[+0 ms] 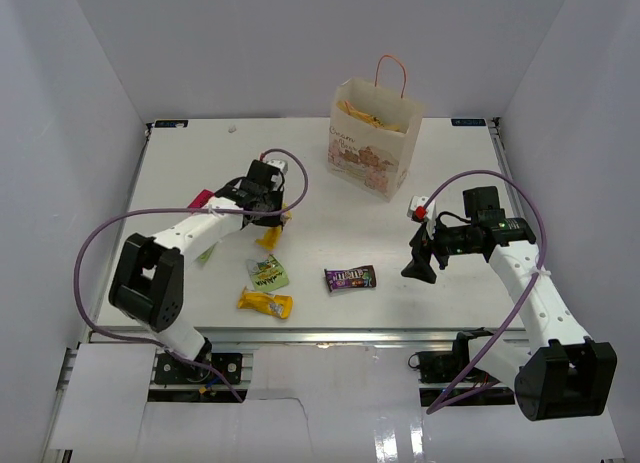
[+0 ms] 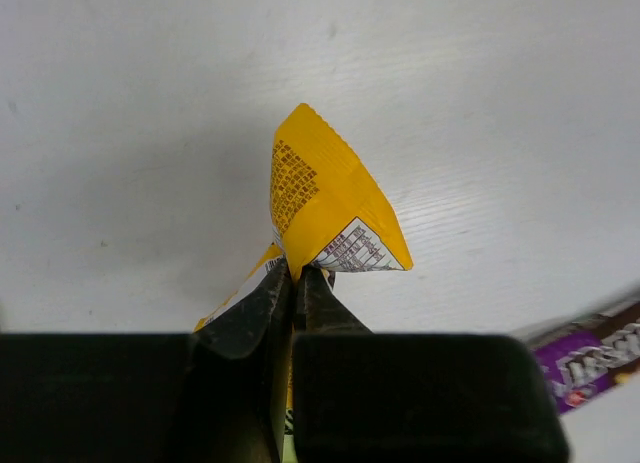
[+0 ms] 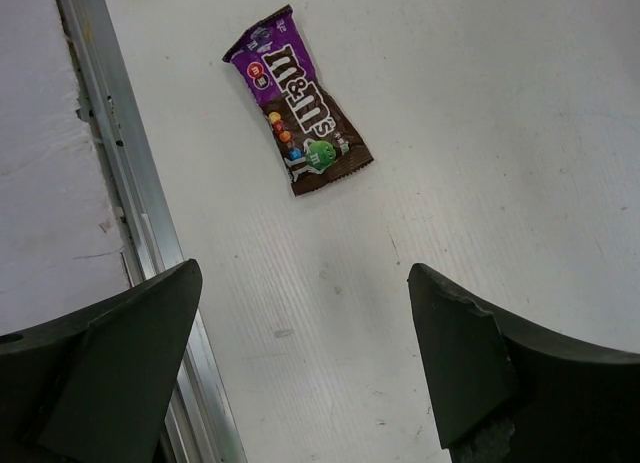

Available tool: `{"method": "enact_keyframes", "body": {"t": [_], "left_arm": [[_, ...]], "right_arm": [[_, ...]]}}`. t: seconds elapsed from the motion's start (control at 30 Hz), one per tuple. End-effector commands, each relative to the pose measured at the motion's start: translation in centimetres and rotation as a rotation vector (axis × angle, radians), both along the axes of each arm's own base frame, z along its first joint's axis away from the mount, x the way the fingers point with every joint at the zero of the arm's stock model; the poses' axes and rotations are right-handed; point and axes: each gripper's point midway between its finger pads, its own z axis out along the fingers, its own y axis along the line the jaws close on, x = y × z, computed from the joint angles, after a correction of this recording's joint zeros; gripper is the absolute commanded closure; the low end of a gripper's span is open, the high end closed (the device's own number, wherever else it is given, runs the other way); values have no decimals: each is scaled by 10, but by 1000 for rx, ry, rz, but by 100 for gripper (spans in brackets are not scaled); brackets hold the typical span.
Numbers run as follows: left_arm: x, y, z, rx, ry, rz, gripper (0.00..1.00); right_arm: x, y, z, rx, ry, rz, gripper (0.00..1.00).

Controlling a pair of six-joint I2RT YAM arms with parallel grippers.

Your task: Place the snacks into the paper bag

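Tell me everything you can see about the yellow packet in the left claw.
The yellow packet is a plastic-looking wrapper bent into a wedge, with dark fine print, a white printed panel and a crimped far end. The left claw, shut, pinches its near end. It sticks out over the white table; whether it touches that is unclear.

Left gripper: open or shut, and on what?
Shut. In the left wrist view the left gripper pinches the edge of a yellow packet, its jaws pressed together on it.

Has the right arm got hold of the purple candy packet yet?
No, the right jaws stand wide open and empty, with the dark purple candy packet lying flat on the table ahead of them.
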Motion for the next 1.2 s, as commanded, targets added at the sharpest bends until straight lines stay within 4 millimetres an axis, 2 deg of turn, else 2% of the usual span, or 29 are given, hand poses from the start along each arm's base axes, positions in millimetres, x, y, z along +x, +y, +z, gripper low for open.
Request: {"method": "enact_keyframes", "body": {"t": [0.0, 0.03, 0.13, 0.17, 0.2, 0.27, 0.3, 0.37, 0.4, 0.43, 0.5, 0.53, 0.57, 0.6, 0.63, 0.67, 0.7, 0.73, 0.8, 0.83, 0.97, 1.0, 1.07, 1.17], "left_arm": [[22, -45, 119, -260, -270, -122, 100], [23, -53, 141, -301, -315, -147, 100], [25, -77, 230, -461, -526, -251, 100], [24, -82, 252, -498, -573, -270, 100], [25, -87, 285, -539, -642, -294, 100], [28, -96, 325, -614, -733, -327, 100], [35, -103, 333, -639, -750, -334, 100], [40, -112, 387, -725, -887, -365, 100], [51, -121, 388, -771, -882, -357, 100], [54, -123, 418, -826, -961, -358, 100], [65, -134, 435, -896, -977, -351, 100], [82, -145, 446, -922, -1004, -352, 100], [90, -153, 451, -939, -1010, -361, 100], [115, -175, 424, -946, -958, -358, 100], [113, -177, 455, -985, -1021, -369, 100], [120, -185, 455, -1001, -1025, -372, 100], [126, -194, 451, -1018, -1018, -371, 100], [142, -203, 443, -1029, -1023, -354, 100], [153, -210, 432, -1043, -1009, -333, 100], [162, -215, 418, -1045, -990, -315, 100], [172, -220, 394, -1030, -952, -276, 100], [175, -222, 383, -1020, -931, -269, 100], [175, -225, 375, -1012, -915, -272, 99], [174, -229, 366, -1000, -896, -273, 88]], "right_arm": [[1, 2, 4, 15, -30, 6, 11], [1, 2, 3, 13, -27, 6, 11], [0, 1, 0, 9, -25, 7, 11], [0, 1, -1, 9, -24, 6, 11], [0, 1, -1, 9, -22, 6, 11], [-1, 1, -4, 9, -12, 4, 11], [-1, 2, -4, 13, -9, 5, 11], [-2, 3, -5, 18, -1, 3, 11], [-2, 3, -6, 20, 2, 2, 11], [-1, 3, -5, 22, 0, 2, 11], [-2, 4, -5, 27, 8, -2, 11], [-2, 4, -6, 28, 10, -4, 11], [-2, 4, -5, 30, 8, -5, 11], [-2, 4, -5, 33, 12, -11, 11], [-2, 4, -5, 35, 13, -13, 11], [-3, 5, -6, 38, 20, -15, 11], [-4, 5, -6, 41, 22, -18, 11], [-4, 5, -5, 46, 14, -19, 11], [-5, 5, -7, 43, 16, -23, 11], [-6, 5, -7, 44, 9, -24, 11], [-8, 1, -12, 27, 0, -36, 11], [-9, 1, -14, 27, 3, -36, 11], [-11, 1, -17, 27, 10, -36, 11], [-10, 1, -19, 28, 15, -41, 11]]}}
